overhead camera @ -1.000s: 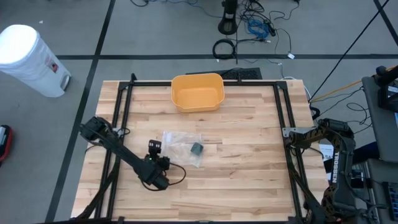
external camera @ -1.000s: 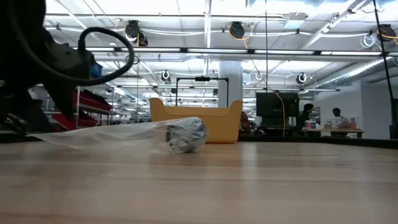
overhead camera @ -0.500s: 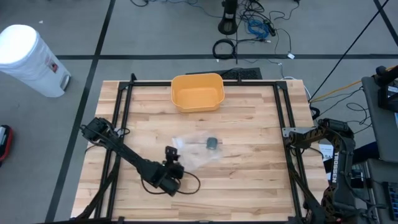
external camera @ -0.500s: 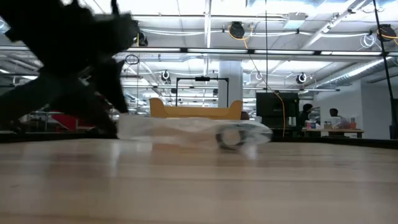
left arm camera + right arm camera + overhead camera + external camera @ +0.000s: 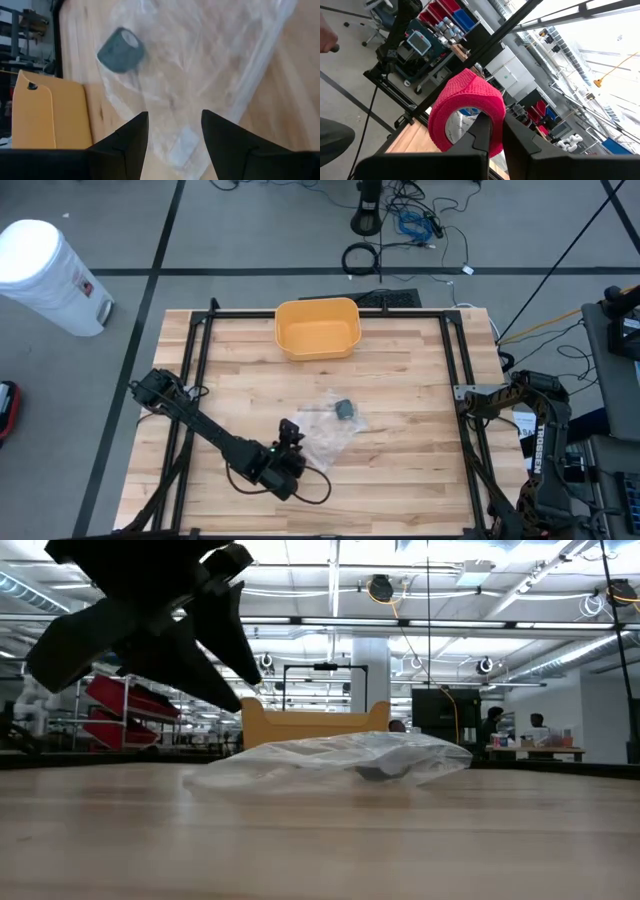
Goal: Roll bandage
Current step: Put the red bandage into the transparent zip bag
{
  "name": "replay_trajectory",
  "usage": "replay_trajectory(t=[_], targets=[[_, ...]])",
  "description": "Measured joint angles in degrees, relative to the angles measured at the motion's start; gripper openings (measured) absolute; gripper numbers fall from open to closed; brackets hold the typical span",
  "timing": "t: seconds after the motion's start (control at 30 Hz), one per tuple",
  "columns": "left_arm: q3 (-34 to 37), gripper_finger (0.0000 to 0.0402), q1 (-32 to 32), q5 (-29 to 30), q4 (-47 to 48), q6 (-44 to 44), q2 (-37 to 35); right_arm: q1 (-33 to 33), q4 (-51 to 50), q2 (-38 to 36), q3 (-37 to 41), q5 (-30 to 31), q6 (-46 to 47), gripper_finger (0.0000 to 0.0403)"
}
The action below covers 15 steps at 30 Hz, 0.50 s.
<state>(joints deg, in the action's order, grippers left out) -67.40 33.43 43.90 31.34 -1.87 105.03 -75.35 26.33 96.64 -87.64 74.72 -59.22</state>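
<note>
Near the middle of the table (image 5: 400,470), a small dark bandage roll (image 5: 344,409) is seen lying inside a clear plastic bag (image 5: 330,430) — the roll at the bag's far end, toward the yellow bin (image 5: 317,328) at twelve o'clock. In the left wrist view the roll's open core is visible, so it appears to lie on its curved side, its axis tilted across the bag; the exact heading cannot be fixed.

From the left gripper (image 5: 291,432) the roll lies at about two o'clock, near but apart. The gripper's fingers are spread, with the bag's near edge between and beyond them, and nothing is pinched. This arm is clearly the nearer one. The coming move is judged to turn on that short reach toward two o'clock, with the film lying between the fingertips and the roll.

The right gripper (image 5: 490,131) is parked at the table's three o'clock edge, well apart, its fingers pressed together on a red bandage roll (image 5: 465,114).

On the right arm, white lettering reading "TROSSEN" (image 5: 540,448) can be made out — no writing is legible on the bag or either roll.
</note>
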Motion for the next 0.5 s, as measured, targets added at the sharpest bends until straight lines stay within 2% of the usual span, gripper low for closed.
replay_trajectory(t=[0.2, 0.3, 0.5], targets=[[0.25, 0.0189, -0.19, -1.26, 5.03, 2.57, 0.00, 0.00, 0.00, 0.00, 0.01, 0.00, 0.01, 0.0025], [1.32, 0.0189, -0.52, -5.43, 4.62, 2.91, 0.06, 0.00, -0.01, 0.00, -0.02, 0.00, 0.00, 0.0025], [1.46, 0.0189, -0.70, -4.82, 2.26, 1.47, 1.32, 0.00, -0.06, 0.00, -0.01, 0.01, 0.01, 0.0025]])
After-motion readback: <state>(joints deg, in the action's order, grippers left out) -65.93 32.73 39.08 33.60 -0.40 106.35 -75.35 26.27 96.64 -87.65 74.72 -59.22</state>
